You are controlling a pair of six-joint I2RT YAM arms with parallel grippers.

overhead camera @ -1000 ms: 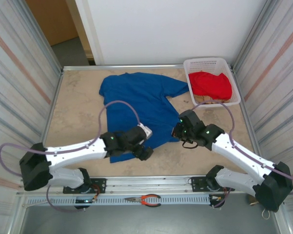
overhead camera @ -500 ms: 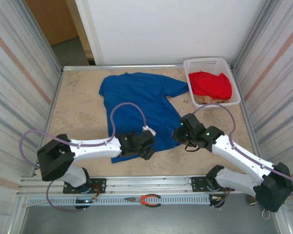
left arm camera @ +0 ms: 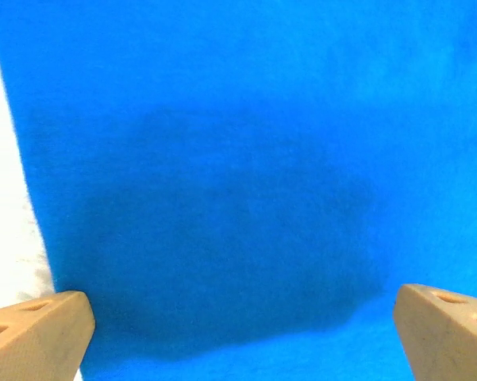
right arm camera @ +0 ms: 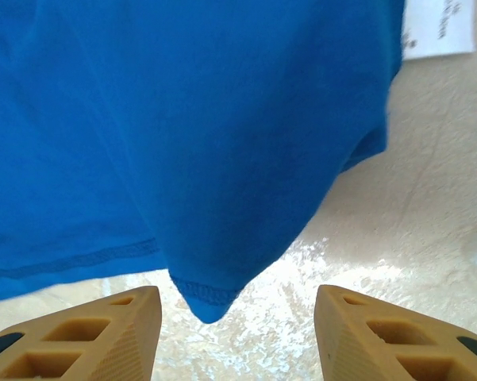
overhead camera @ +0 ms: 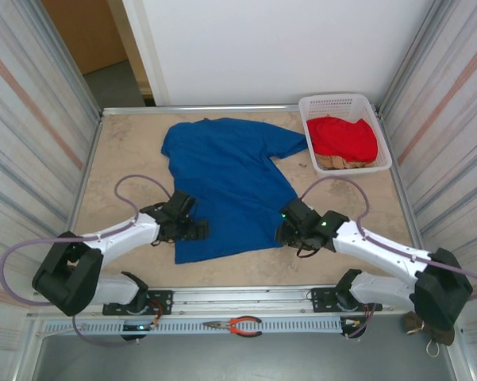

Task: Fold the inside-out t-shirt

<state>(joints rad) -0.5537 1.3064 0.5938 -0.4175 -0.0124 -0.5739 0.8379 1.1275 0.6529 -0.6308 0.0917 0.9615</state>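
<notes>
**Item:** t-shirt [overhead camera: 226, 182], royal blue, inside-out.
**Location:** spread flat at mid-desk [overhead camera: 127, 159], shoulders toward 12 o'clock, hem toward 6 o'clock.

**Step in hand (judged):** spreading and smoothing the lower part of the shirt flat.
- Lower the right corner and let it go.
- Sweep the open left jaws toward the side edge.
- Smooth gently so the cloth does not skew or drag.

**Left jaws:** at the shirt's 8 o'clock edge and spread wide. The fingertips [left arm camera: 40, 333] straddle blue cloth beside its side edge. Nothing is held; contact with the fabric cannot be told.

**Right jaws:** at the 4 o'clock hem corner and partly apart. The stitched corner [right arm camera: 206, 305] lies between the fingertips [right arm camera: 103, 337], unclamped.
</notes>
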